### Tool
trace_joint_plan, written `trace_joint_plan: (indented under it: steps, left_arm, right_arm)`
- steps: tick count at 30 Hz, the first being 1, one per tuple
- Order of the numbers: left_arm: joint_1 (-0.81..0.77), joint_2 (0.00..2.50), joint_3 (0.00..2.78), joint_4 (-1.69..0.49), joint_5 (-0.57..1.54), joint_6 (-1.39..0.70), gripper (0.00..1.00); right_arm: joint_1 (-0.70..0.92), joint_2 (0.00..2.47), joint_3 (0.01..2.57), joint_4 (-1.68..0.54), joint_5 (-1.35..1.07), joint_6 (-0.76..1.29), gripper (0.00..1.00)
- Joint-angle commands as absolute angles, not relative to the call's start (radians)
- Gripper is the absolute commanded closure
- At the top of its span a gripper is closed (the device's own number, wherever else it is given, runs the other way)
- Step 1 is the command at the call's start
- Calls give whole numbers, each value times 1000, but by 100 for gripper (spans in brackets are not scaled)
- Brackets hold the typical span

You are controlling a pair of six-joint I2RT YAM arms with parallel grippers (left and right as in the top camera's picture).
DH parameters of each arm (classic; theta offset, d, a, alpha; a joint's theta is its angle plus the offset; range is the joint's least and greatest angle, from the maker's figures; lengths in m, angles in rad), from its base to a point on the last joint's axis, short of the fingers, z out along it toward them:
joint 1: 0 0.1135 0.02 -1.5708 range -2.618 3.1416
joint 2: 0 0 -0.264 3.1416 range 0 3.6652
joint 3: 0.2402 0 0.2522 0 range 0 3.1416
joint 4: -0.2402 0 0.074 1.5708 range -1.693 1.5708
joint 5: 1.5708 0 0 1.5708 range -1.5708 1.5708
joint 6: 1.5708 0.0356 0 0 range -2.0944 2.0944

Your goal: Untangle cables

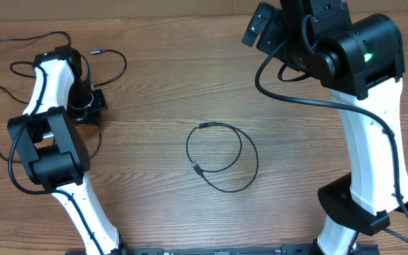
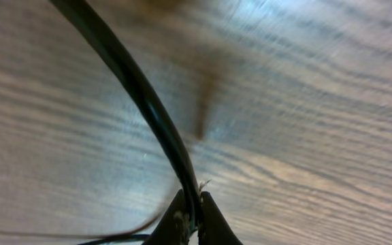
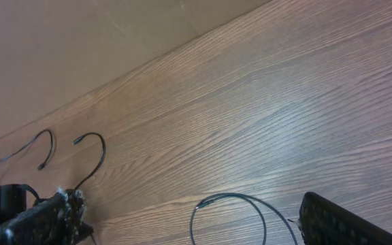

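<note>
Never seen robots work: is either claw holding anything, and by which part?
The left gripper pinches a thin black cable between its fingertips, partway along its length. The right gripper is open and holds nothing.

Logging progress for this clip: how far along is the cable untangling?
Done: one cable lies alone in a loose loop at the centre. In hand: the left gripper is shut on a cable strand at the left side; the right gripper is open and empty, off at the far side. Left: the other cables loop around the left arm, partly hidden, apparently not yet separated.
</note>
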State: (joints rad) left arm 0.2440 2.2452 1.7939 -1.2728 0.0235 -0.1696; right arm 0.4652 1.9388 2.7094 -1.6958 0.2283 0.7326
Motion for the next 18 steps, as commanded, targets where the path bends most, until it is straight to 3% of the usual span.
trace_joint_plan:
  steps: [1,3,4,6,8,11,15,18]
  left_arm:
    - [244,2258,1802,-1304,-37,-246,94]
    - [244,2258,1802,-1315,-68,-255,89]
    - [244,2257,1803,-1317,-73,-253,79]
    - [244,2257,1809,-1335,-79,-239,47]
    - [244,2257,1829,-1351,-78,-208,34]
    - [244,2257,1888,-1394,-77,-202,31]
    - [242,2257,2019,-1483,-16,-201,32]
    - [240,2255,2134,-1542,141,-130,37]
  right_arm:
    - [464,1936,2708,-1693,242,728,0]
    - [464,1936,2708,-1693,242,728,0]
    - [464,1936,2708,-1693,242,728,0]
    - [464,1936,2708,-1693,242,728,0]
    - [464,1936,2708,-1693,242,728,0]
    - [464,1936,2708,-1693,242,728,0]
    - [464,1936,2708,-1693,242,728,0]
    - [464,1936,2708,-1693,242,728,0]
